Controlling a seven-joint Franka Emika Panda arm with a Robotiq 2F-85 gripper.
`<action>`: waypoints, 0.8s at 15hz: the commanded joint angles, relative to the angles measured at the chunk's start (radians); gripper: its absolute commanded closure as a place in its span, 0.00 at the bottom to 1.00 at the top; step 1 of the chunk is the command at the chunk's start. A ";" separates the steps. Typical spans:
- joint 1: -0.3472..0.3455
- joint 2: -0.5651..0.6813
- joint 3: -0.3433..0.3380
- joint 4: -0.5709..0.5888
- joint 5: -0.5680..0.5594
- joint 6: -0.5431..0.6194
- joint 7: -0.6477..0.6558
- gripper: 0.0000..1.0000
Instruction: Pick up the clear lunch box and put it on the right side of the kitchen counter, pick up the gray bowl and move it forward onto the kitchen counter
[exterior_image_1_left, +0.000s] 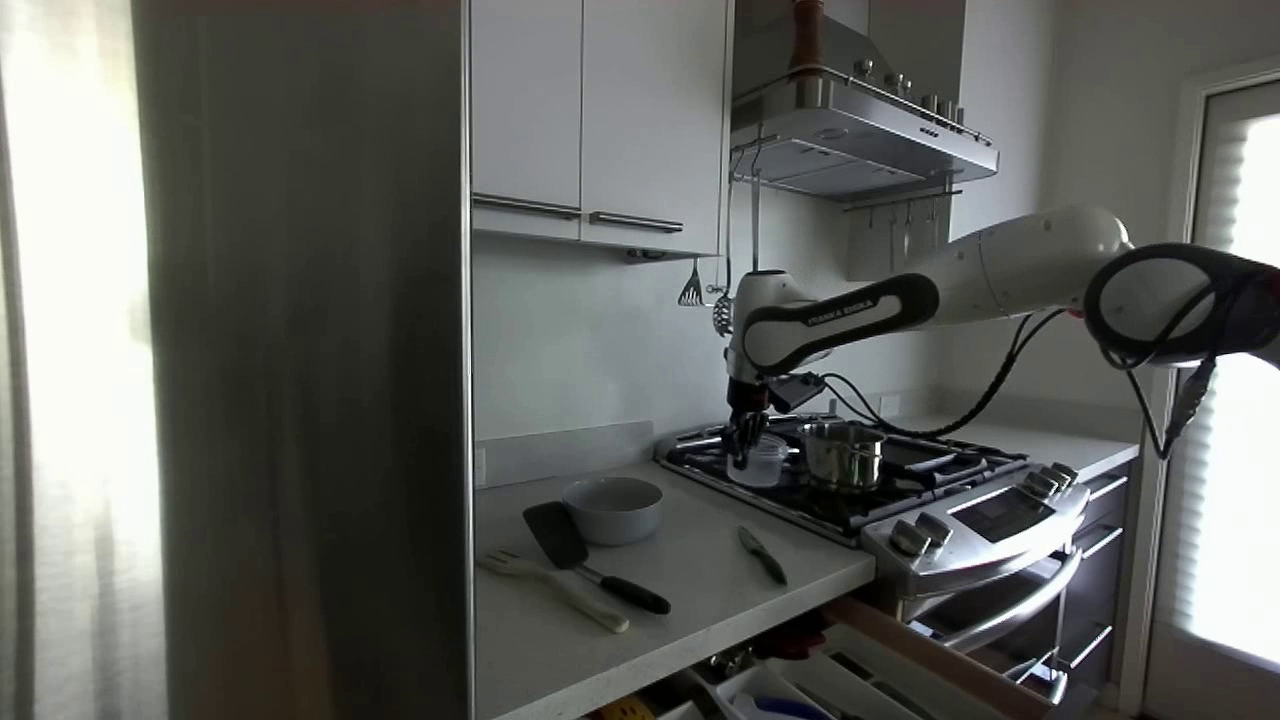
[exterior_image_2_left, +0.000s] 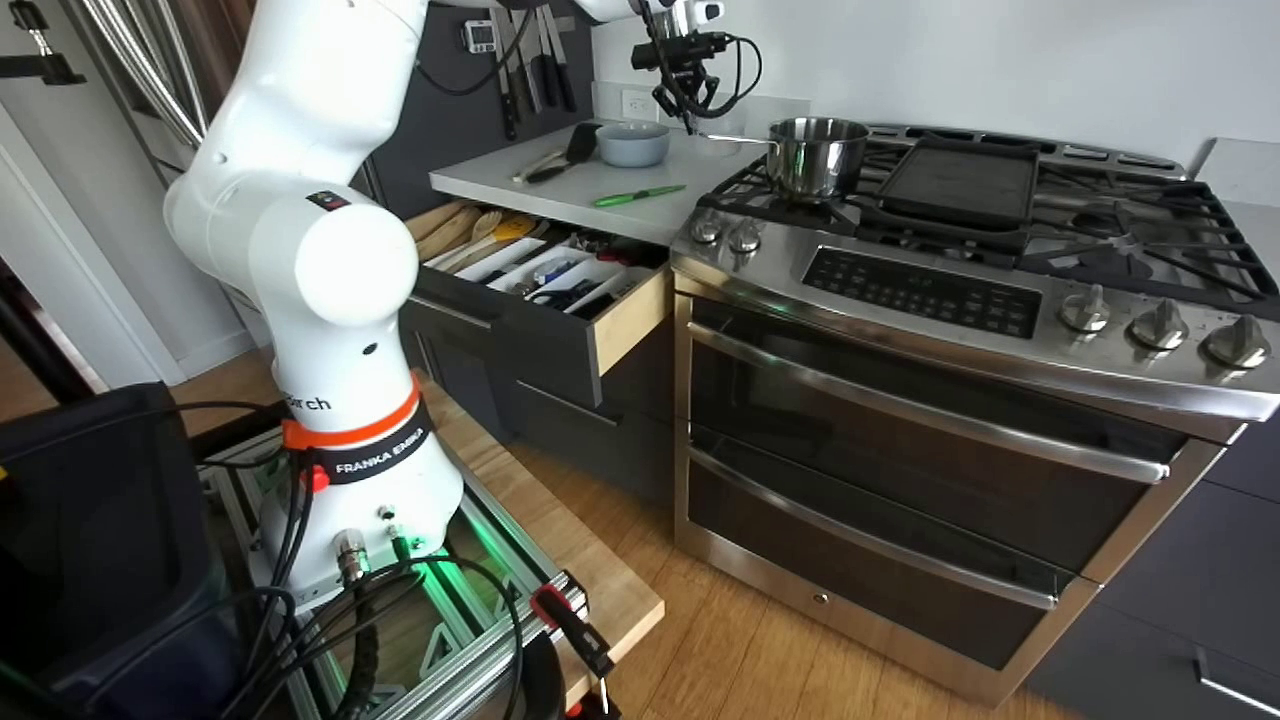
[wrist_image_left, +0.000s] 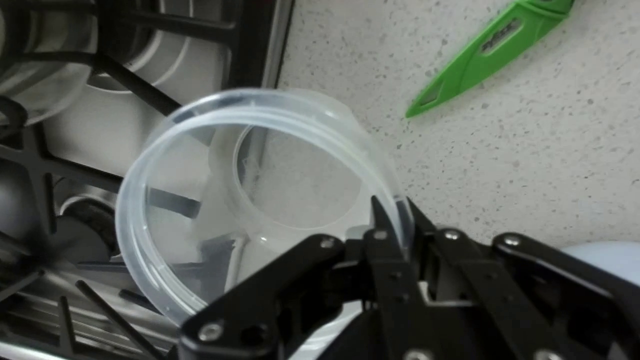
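We see the claw (wrist_image_left: 392, 204) pinching the clear lunch box (wrist_image_left: 280, 215) by its rim, over the border of stove (wrist_image_left: 120, 130) and desk (wrist_image_left: 475, 160); the gray bowl (exterior_image_1_left: 612, 518) rests on the desk, beside the spatula (exterior_image_1_left: 556, 536).

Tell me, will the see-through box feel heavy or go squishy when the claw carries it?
The clear lunch box is probably light: it looks like plastic, with nothing visible inside. Its wall may bend a bit where the claw pinches the rim. It could also tilt, since it's held at only one side.
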 joint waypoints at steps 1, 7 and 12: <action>0.056 0.164 -0.023 0.238 -0.006 -0.100 0.000 0.98; 0.103 0.354 -0.036 0.518 -0.017 -0.298 -0.022 0.98; 0.114 0.415 -0.060 0.626 0.007 -0.390 -0.039 0.61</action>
